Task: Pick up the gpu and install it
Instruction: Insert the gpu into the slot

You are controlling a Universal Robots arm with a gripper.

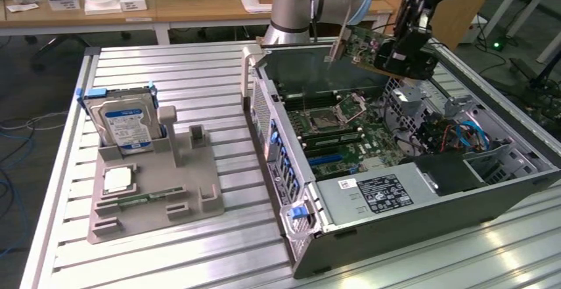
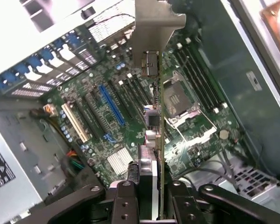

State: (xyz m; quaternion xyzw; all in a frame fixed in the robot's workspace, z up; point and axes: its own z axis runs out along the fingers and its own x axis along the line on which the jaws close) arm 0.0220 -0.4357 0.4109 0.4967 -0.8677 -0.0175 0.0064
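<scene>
Because it likely had to slide edge-first into a slot, the claw (image 1: 408,54) gripped the gpu (image 1: 364,44) above the board (image 1: 349,139).

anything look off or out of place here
Nothing looks damaged or spilled. The gpu hangs tilted above the open computer case, clamped in the end effector and not seated in any slot. The hard drive stands upright in its grey holder.

Bright even room light; glare on slatted table (image 1: 491,256); computer case (image 1: 421,226) interior dimmer, shadowed
</scene>
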